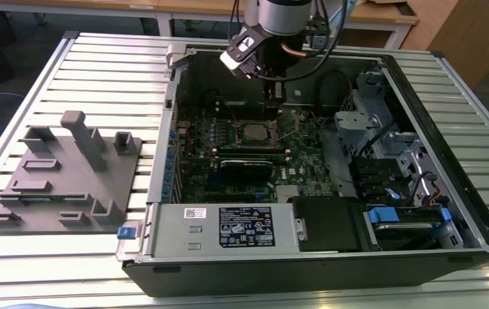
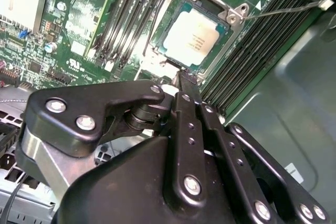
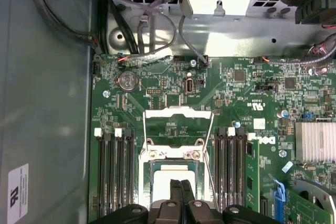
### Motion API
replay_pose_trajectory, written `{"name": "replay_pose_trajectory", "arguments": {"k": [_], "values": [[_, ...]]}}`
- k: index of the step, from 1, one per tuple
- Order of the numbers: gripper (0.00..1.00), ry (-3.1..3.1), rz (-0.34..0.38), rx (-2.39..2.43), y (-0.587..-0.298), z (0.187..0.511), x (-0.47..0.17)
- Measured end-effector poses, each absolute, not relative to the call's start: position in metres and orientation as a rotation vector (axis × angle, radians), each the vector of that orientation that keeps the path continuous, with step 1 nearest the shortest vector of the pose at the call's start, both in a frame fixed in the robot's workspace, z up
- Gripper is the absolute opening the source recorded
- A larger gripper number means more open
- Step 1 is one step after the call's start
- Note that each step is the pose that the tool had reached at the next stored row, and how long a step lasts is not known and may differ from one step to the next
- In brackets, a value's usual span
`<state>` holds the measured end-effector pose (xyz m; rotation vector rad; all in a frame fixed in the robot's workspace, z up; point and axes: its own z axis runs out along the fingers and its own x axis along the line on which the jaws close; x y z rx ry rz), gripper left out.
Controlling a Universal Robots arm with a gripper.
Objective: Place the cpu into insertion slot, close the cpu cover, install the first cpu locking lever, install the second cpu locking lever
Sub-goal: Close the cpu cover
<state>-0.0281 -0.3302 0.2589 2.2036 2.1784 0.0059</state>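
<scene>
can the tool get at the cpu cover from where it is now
Probably yes: the tool hangs close above the seated cpu, and the cpu cover sits flipped open right beside it, with nothing between them.

Robotics lab: slatted aluminium table point(image 1: 98, 71), opened computer case point(image 1: 313, 273) (wooden desks point(image 1: 201, 8) behind)

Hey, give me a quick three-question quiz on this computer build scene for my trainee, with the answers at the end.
1. True or false: the cpu lies in the insertion slot.
2. The cpu cover is: A) shut over the chip; B) swung open; C) missing.
3. What stands beside the computer case on the exterior view's left?
Key: 1 true; 2 B; 3 the grey fixture plate.
</scene>
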Motion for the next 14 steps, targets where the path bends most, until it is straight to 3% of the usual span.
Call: {"name": "replay_pose_trajectory", "arguments": {"k": [14], "values": [[0.11,2.178,0.006,2.203,-0.3302,0.2587,-0.0184]]}}
